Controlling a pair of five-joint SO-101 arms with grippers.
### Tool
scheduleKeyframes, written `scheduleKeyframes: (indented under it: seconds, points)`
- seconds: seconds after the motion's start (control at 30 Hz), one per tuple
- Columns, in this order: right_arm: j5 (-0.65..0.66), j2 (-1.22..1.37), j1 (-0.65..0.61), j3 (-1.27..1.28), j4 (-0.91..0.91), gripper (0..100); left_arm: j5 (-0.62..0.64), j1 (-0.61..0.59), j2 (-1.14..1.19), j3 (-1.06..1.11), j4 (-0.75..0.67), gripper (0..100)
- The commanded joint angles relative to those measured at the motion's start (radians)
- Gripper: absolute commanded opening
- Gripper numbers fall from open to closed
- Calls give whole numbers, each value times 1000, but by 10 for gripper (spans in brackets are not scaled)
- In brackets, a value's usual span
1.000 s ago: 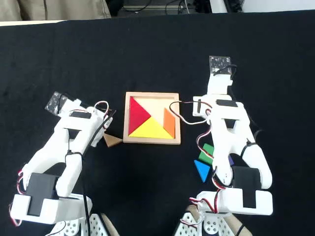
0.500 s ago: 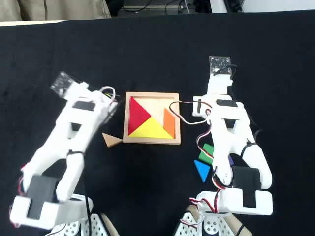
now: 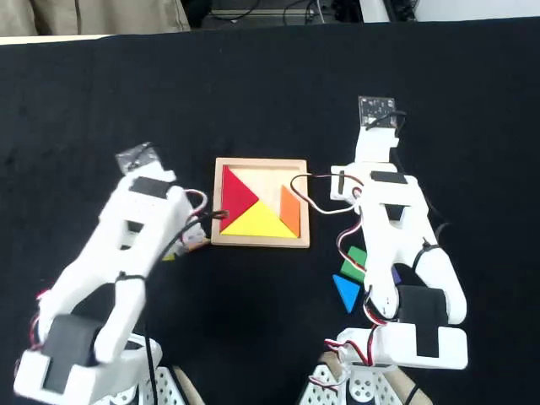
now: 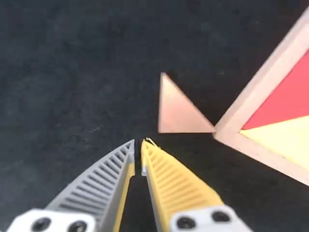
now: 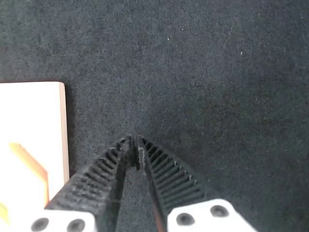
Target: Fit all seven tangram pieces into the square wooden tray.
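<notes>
Tangram pieces lie partly inside the wooden tray [image 3: 260, 241], which sits near the middle of the black worktop [image 3: 253, 101]. It holds a red triangle [image 3: 236, 198], a yellow triangle [image 3: 257, 224] and an orange piece [image 3: 290, 209] against its right wall. A tan triangle [image 4: 178, 111] lies on the cloth just outside the tray's front left corner, one tip at the wood. The left gripper [image 4: 137, 144] hovers right beside that triangle, fingers pinched together with nothing between them. The right gripper [image 5: 133, 145] hangs over bare cloth just off the tray's right edge, fingers likewise pressed together and empty. Beside the right arm, toward the worktop's front edge, lie a green piece [image 3: 355, 261], a blue triangle [image 3: 345, 292] and a sliver of a purple piece [image 3: 395, 275].
</notes>
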Motion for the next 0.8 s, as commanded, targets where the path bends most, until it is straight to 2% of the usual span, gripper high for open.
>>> scheduleKeyframes:
  seconds: [0.0, 0.13, 0.37, 0.57, 0.77]
  points:
    - [11, -44, 9, -1, -11, 11, -12, 74, 72, -1, -103, 29]
    - [11, -44, 9, -1, -11, 11, -9, 104, 118, 7, -173, 29]
    - [11, -44, 9, -1, -11, 11, -14, 54, 196, -2, -229, 29]
    - [11, -44, 9, -1, -11, 11, -20, -90, 212, -58, -224, 29]
    - [12, -44, 9, -2, -11, 11, -89, -199, 221, -162, -229, 29]
